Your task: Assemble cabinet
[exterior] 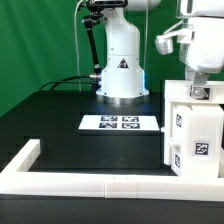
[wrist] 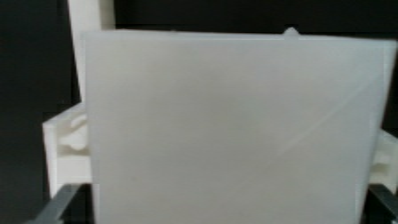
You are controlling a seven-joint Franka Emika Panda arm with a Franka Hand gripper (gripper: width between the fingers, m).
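Observation:
The white cabinet (exterior: 195, 135) stands upright at the exterior view's right, with black-and-white tags on its side. My gripper (exterior: 200, 90) is right at its top, pointing down. In the wrist view a wide plain white cabinet panel (wrist: 222, 125) fills the space between my two fingers; only the fingertips (wrist: 54, 205) show, at the picture's lower corners, set wide apart against the panel's two edges. The gripper (wrist: 217, 212) looks closed on this panel. Other white cabinet parts (wrist: 63, 135) peek out behind it.
The marker board (exterior: 121, 123) lies flat in the middle of the black table. A long low white border rail (exterior: 90, 183) runs along the front and turns at the exterior view's left. The arm's white base (exterior: 122, 65) stands at the back.

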